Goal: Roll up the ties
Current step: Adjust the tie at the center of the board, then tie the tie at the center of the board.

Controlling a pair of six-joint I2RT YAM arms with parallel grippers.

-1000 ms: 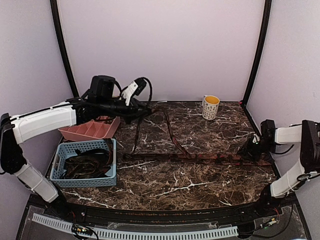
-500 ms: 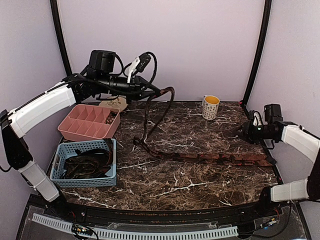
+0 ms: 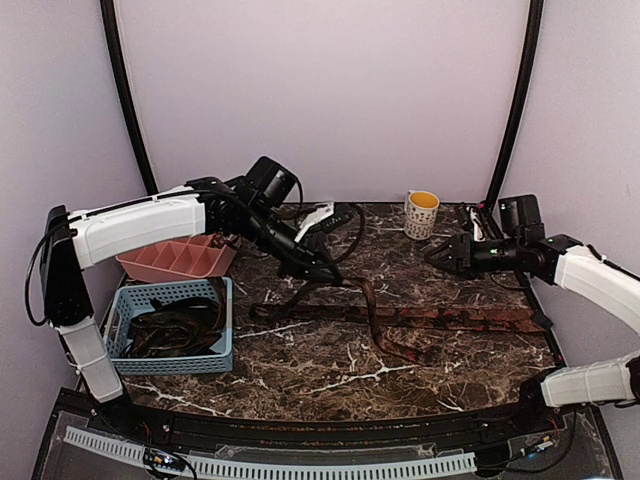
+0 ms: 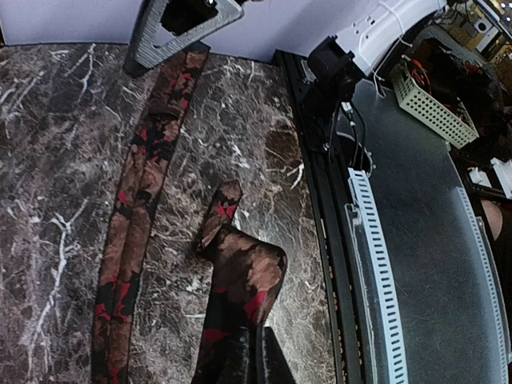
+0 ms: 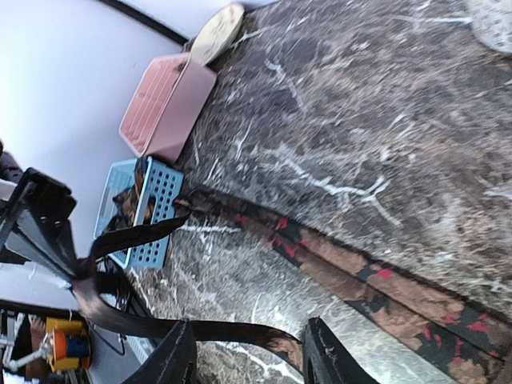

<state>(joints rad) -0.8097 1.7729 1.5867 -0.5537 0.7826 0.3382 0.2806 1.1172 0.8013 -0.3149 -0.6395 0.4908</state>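
**Left end effector clamped on the tie, right one apart and clear of it**

My left end effector (image 3: 318, 268) hangs low over the middle of the bench (image 3: 330, 385), a little left of centre. Its fingers (image 4: 240, 364) are pressed together on the red-and-brown tie (image 3: 460, 318). In the left wrist view the cloth comes straight out from between them, bulges into a loose fold just past the tips and drops to the marble.

Most of the tie lies flat in a long strip roughly parallel to the near edge. It runs from just beside the blue basket (image 3: 170, 362) on the left almost to the right edge. From my grip, a narrower length slants down across that strip and bends right to a loose tip on the near side of it, about mid-bench.

My right end effector (image 3: 438, 252) is over the far right part of the bench, near the white mug (image 3: 421, 215) and pointing toward the left arm. Its fingers (image 5: 172, 360) stand apart with nothing gripped. It is raised off the marble and touches no part of the tie. The wide end of the strip lies toward the near edge from it.

By the left edge, the basket holds a tangle of dark ties (image 3: 175, 330). A pink compartment tray (image 3: 150, 265) stands just behind it.
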